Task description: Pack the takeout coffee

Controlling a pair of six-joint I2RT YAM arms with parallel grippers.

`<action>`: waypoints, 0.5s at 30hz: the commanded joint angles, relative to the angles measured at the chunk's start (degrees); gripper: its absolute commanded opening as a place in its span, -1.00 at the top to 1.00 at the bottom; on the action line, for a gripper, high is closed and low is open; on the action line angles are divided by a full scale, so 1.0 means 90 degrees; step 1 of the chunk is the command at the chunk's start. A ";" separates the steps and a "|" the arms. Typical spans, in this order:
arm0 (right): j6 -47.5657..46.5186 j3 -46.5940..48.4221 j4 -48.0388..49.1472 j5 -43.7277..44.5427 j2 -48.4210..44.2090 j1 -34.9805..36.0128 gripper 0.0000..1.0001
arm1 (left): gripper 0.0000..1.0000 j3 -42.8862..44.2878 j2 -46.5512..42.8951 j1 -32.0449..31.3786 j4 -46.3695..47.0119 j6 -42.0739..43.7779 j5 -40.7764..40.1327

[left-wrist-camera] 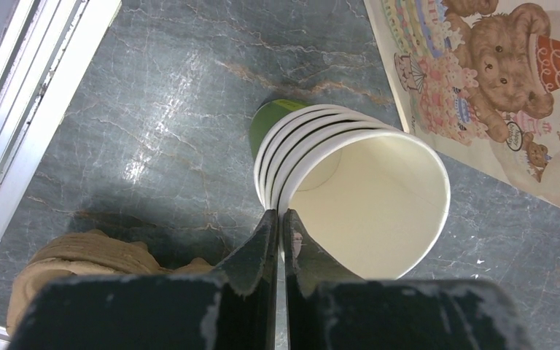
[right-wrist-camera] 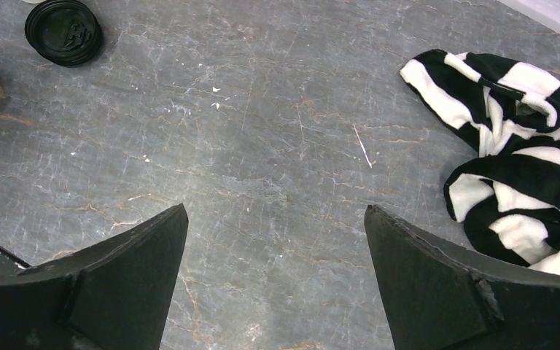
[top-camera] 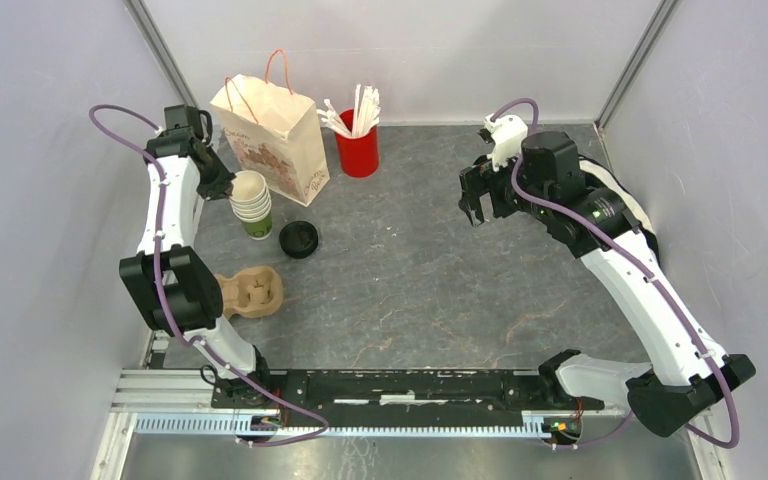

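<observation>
While the left gripper (left-wrist-camera: 279, 216) pinches the rim of the top cup (left-wrist-camera: 379, 197), the right gripper (right-wrist-camera: 275, 208) hangs open over the table (top-camera: 430, 280).
That cup crowns a stack of lidless cups (top-camera: 252, 207) standing just in front of the paper bag (top-camera: 275, 135); one finger sits inside its cream wall, the other outside, jaws almost together. A black lid (top-camera: 298, 239) lies on the table just beside the stack, and the brown cup carrier (top-camera: 250, 293) rests nearer the arm bases. The right fingers stand wide apart, with a striped cloth (right-wrist-camera: 518, 160) to their right.
</observation>
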 commanded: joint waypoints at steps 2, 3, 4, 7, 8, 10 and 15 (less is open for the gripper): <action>-0.0048 0.0079 0.0240 0.0052 -0.0001 0.0019 -0.96 | 0.89 0.0333 -0.0108 -0.0015 0.0130 0.0132 0.0055; -0.0043 0.0079 0.0237 0.0042 0.0007 0.0028 -0.96 | 0.91 0.0336 -0.0123 -0.0007 0.0132 0.0135 0.0046; -0.0040 0.0079 0.0243 0.0035 0.0005 0.0028 -0.96 | 0.95 0.0333 -0.0136 -0.0009 0.0134 0.0128 0.0033; -0.0039 0.0069 0.0252 0.0022 0.0004 0.0026 -0.96 | 0.96 0.0283 -0.0201 -0.0012 0.0182 0.0125 0.0061; -0.0035 0.0079 0.0245 0.0016 0.0000 0.0027 -0.96 | 0.96 0.0259 -0.0244 -0.0014 0.0222 0.0114 0.0051; -0.0037 0.0079 0.0247 0.0010 -0.0004 0.0033 -0.96 | 0.96 0.0198 -0.0340 -0.0003 0.0311 0.0088 0.0057; -0.0031 0.0087 0.0236 0.0003 -0.0005 0.0054 -0.96 | 0.96 -0.0009 -0.0614 -0.0002 0.0576 -0.0028 0.0101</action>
